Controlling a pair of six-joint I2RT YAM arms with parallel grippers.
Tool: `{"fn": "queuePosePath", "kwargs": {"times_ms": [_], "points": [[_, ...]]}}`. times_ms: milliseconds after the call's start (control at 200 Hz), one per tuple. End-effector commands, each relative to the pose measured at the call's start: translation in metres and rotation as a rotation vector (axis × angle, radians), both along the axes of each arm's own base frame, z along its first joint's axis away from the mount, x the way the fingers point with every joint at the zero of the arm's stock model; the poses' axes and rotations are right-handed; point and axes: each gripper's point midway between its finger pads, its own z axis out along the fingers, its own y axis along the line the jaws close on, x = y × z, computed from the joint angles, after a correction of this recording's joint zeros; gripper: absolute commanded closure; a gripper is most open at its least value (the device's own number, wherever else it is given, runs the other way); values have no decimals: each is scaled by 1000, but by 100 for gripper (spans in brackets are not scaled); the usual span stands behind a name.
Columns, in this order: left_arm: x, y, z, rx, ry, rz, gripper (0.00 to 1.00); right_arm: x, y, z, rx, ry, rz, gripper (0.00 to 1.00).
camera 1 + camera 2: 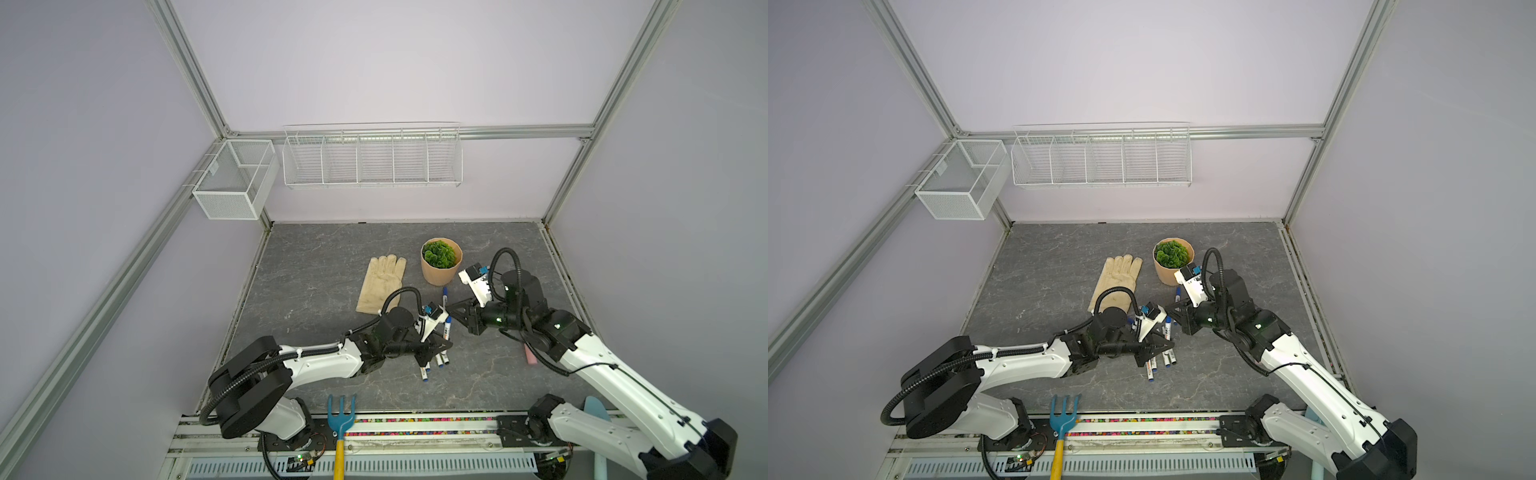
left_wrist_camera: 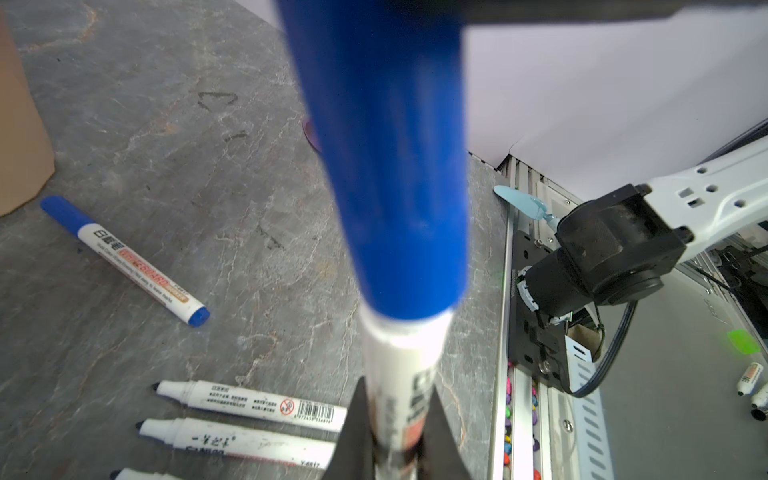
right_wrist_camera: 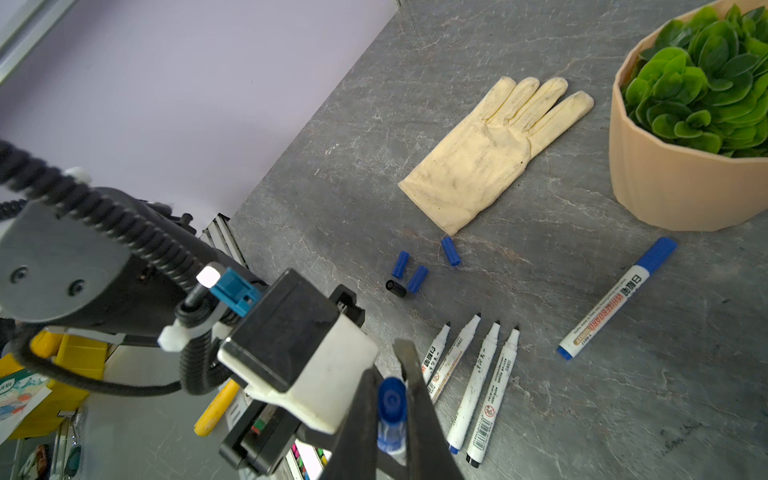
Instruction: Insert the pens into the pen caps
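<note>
While loose caps (image 3: 451, 251) lie beside the glove (image 3: 494, 153), the pot (image 3: 673, 195) stands near.

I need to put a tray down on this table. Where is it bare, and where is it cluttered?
Bare: the table's back-left corner, out to the glove; also the front patch between the loose pens and the right arm. Crowded: the middle, where the pens, caps, plant pot and left arm bunch together.

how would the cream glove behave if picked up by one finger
The glove lies flat and creased, so it would probably droop limply. Its cloth looks thin, so likely light. Pushed, it may bunch rather than slide.
</note>
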Motion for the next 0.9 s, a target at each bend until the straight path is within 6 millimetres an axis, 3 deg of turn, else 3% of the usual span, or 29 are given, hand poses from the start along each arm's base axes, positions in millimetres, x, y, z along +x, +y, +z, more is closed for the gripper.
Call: {"fn": "queuePosePath", "kwargs": {"times_ms": [0,30,370,795,895], "points": [[24,-14,48,-110,-100,43,100,-60,10,-33,-46,228,221,93],[25,-13,48,-111,-101,44,100,-58,12,-25,-41,219,226,93],[32,-14,41,-62,-99,72,100,-73,15,-38,-79,321,285,93],[32,-9,38,33,-224,46,100,-66,24,-44,-130,366,302,93],[31,-10,45,-4,-233,51,100,-68,24,-49,-145,393,309,93]]}}
